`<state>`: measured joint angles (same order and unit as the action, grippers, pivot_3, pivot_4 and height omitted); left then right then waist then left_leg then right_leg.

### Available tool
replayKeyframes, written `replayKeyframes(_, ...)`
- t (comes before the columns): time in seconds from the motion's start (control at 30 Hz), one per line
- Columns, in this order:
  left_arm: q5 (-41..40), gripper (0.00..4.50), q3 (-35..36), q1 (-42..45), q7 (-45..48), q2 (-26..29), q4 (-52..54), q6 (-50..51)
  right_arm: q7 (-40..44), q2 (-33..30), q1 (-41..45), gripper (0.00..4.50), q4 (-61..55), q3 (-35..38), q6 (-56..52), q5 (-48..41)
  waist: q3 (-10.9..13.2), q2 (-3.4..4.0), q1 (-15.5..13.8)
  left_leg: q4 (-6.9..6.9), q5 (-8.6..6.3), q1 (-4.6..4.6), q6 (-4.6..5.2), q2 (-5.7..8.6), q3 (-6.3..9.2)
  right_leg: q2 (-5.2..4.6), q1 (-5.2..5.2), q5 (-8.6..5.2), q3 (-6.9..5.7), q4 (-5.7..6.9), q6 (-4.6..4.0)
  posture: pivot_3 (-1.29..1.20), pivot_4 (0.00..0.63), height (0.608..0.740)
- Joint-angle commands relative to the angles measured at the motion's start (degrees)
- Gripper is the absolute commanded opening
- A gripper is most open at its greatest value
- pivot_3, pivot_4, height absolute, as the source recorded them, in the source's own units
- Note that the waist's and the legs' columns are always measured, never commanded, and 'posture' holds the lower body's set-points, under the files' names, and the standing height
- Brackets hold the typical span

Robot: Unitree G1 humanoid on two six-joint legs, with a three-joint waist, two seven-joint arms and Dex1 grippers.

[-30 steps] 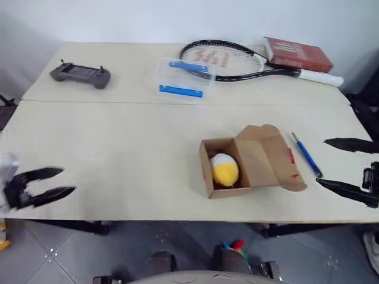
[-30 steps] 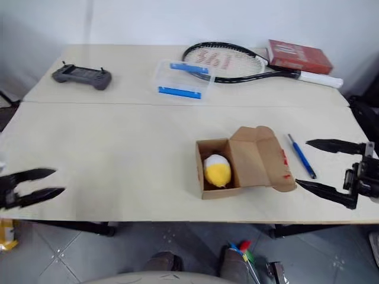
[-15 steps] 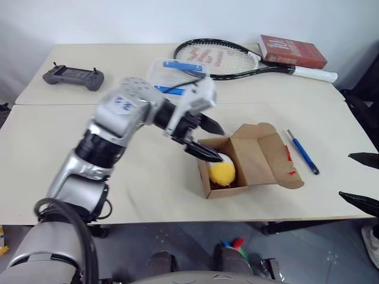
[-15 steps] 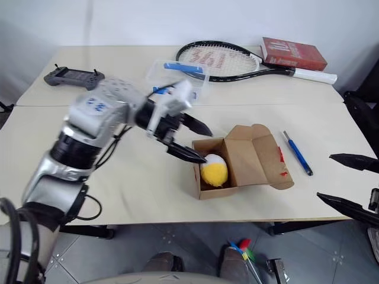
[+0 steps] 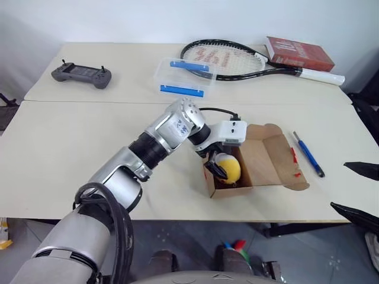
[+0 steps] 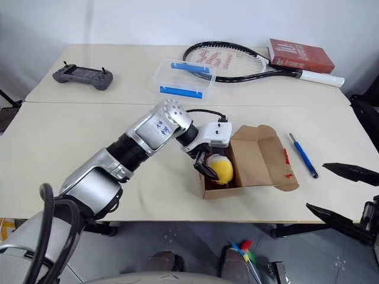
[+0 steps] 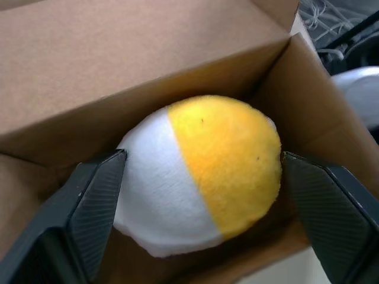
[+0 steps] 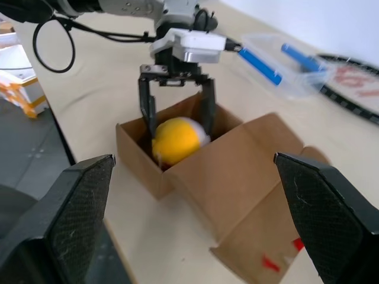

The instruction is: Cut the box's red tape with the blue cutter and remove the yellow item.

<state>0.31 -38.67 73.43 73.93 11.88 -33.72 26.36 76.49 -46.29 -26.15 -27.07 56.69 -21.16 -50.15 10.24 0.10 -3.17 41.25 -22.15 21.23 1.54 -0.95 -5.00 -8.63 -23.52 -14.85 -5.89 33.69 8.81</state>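
Straddling the yellow item (image 7: 201, 177) inside the box (image 5: 263, 160) at frame centre, the left pincer (image 6: 208, 166), fingers spread and not yet gripping, could snag the cardboard wall.

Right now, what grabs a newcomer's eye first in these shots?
The left tool reaching down into the open cardboard box near the table's front edge, its black fingers on either side of the yellow and white ball. Next, the blue cutter lying on the table just right of the box flap with its red tape. At the far edge, a tennis racket lies beside a red book.
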Motion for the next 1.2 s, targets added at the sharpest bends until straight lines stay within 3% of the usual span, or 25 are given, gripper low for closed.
replayKeyframes(0.03,2.32,3.34,1.26,1.37,-0.24,-1.49,-2.78,-3.98,1.15,1.45,-2.67,4.50,-0.38,3.25,2.31,0.66,0.00,-0.01,0.01,0.01,-0.02,0.00,0.03,0.00,0.00,0.00,0.00,0.00,0.00,-0.01,0.00,0.00,0.150,0.740)
replayKeyframes(0.33,-0.40,0.79,9.16,0.66,1.09,-2.79,-3.18,-5.86,1.72,3.51,-4.05,4.50,3.19,3.69,7.52,1.94,0.00,0.00,0.13,0.05,-0.04,-0.01,0.08,-0.01,-0.03,-0.02,0.01,0.00,0.02,-0.01,0.00,0.00,0.150,0.740)
replayKeyframes(0.47,-3.69,0.05,14.55,0.02,2.98,-1.46,-2.17,-5.52,0.82,4.64,-2.84,4.50,5.35,2.32,8.32,1.07,0.00,0.00,0.24,0.04,-0.04,-0.02,0.08,-0.02,-0.03,-0.02,0.00,0.00,0.01,0.02,0.00,0.00,0.150,0.740)
replayKeyframes(0.6,-8.46,0.02,21.97,0.50,2.18,-1.18,-3.73,-4.12,-0.20,5.58,-0.78,4.50,6.33,-0.34,8.57,0.68,0.00,0.00,0.29,0.06,-0.04,-0.03,0.07,-0.02,-0.04,-0.02,0.01,0.00,0.01,0.06,0.01,0.00,0.150,0.740)
replayKeyframes(0.77,-16.31,0.02,33.54,-1.90,6.09,7.88,-2.22,-2.30,-3.32,7.12,5.69,4.50,4.31,-6.03,7.46,-3.44,-0.01,0.07,1.56,0.03,-0.02,-0.13,0.04,-0.06,-0.08,-0.01,-0.02,0.01,0.02,0.16,0.01,0.00,0.150,0.740)
replayKeyframes(0.9,-18.43,0.02,46.98,-13.99,0.70,23.52,-0.48,-8.77,-5.64,7.25,12.47,4.50,3.16,-14.55,5.88,-5.04,-0.03,0.15,3.66,-0.21,0.00,-0.50,-0.11,-0.16,-0.09,0.03,-0.04,0.02,0.01,0.37,-0.02,0.00,0.150,0.740)
replayKeyframes(1.0,-20.30,0.02,56.60,-26.74,-4.74,31.42,3.86,-8.92,-4.05,6.94,16.31,4.50,4.73,-18.80,6.78,-4.03,-0.02,0.17,4.50,-0.36,-0.04,-0.82,-0.21,-0.23,-0.08,0.03,0.01,0.02,0.01,0.51,-0.04,0.00,0.150,0.740)
replayKeyframes(1.1,-22.17,0.02,64.26,-41.46,-8.78,34.22,10.51,-7.36,-2.03,6.45,19.35,4.50,8.26,-21.93,7.37,-2.51,0.03,-0.05,4.00,-0.21,-0.15,-0.77,-0.22,-0.24,-0.05,0.00,0.05,0.03,-0.06,0.53,-0.03,0.00,0.150,0.740)
replayKeyframes(1.2,-23.74,0.02,67.58,-51.90,-12.55,33.40,16.92,-5.24,1.16,5.86,21.86,4.50,12.06,-25.09,9.13,0.23,0.03,-0.13,2.18,0.00,-0.34,-0.77,-0.08,-0.20,-0.01,-0.08,0.20,0.06,-0.06,0.50,0.00,0.00,0.150,0.740)
